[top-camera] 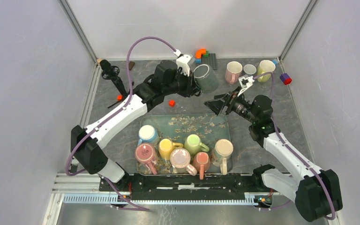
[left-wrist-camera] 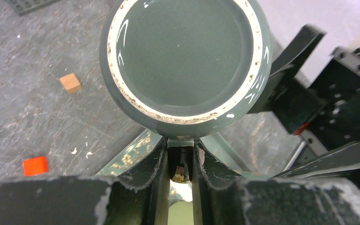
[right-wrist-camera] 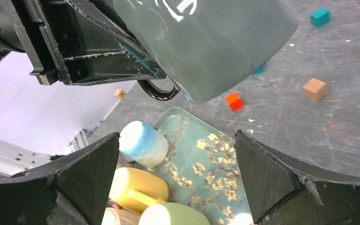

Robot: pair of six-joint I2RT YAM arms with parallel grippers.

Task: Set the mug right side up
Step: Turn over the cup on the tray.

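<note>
Grey mug point(top-camera: 207, 78) upper centre of top view, held clear of table point(top-camera: 286, 122), tipped sideways. Left gripper point(top-camera: 193, 86) clamped on handle point(right-wrist-camera: 158, 92), likely so wrist roll rights it. Right gripper point(top-camera: 219, 104) spread wide below-right, probably to steady.

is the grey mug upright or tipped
Tipped: the grey mug hangs sideways in the air, handle clamped in the left gripper, its base facing that wrist camera.

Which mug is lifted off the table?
The dark grey mug, gripped in the left gripper; all the others rest on the tray or the table.
</note>
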